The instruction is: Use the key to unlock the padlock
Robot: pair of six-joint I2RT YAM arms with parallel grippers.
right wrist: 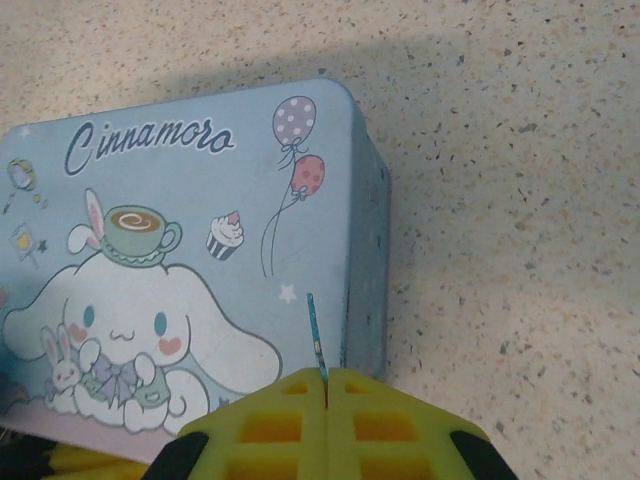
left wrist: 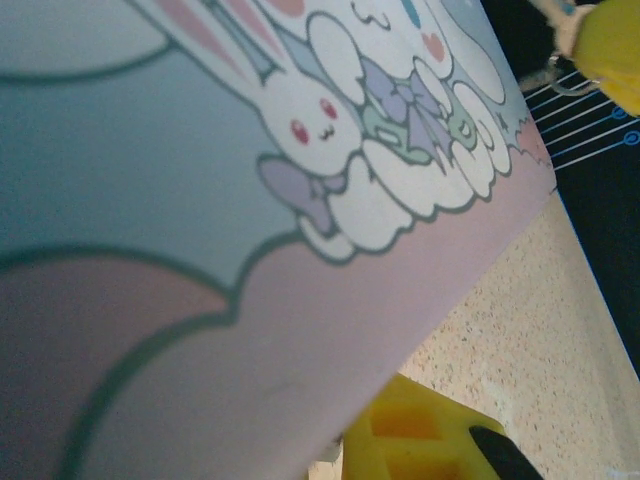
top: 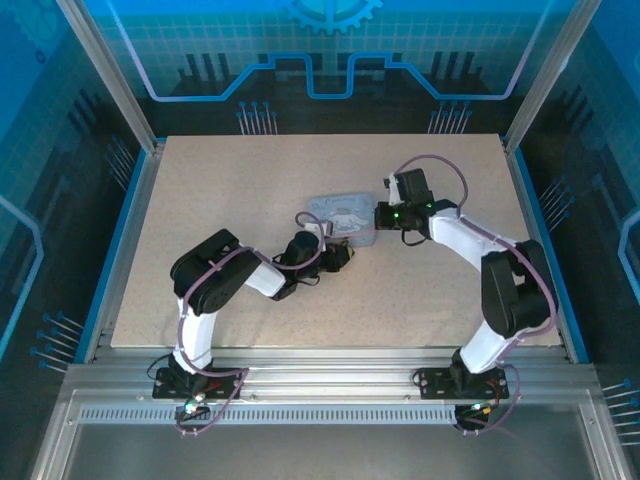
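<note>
The pale blue cartoon tin (top: pixel 343 214) lies flat mid-table. My right gripper (top: pixel 381 216) is at the tin's right end, shut on the key (right wrist: pixel 316 332). The key is a thin blade seen edge-on, sticking out from the closed yellow fingertips (right wrist: pixel 327 385) over the tin's lid (right wrist: pixel 180 200). My left gripper (top: pixel 344 254) is pressed against the tin's near side. In the left wrist view the lid (left wrist: pixel 200 200) sits very close and covers one finger. The other yellow finger (left wrist: pixel 420 440) pokes out under the tin's edge. The padlock is hidden.
The speckled tabletop (top: pixel 250 180) has free room to the left, behind and in front of the tin. Panels printed with blue circuit patterns enclose it. The right gripper's yellow finger (left wrist: pixel 610 50) appears past the tin's far corner.
</note>
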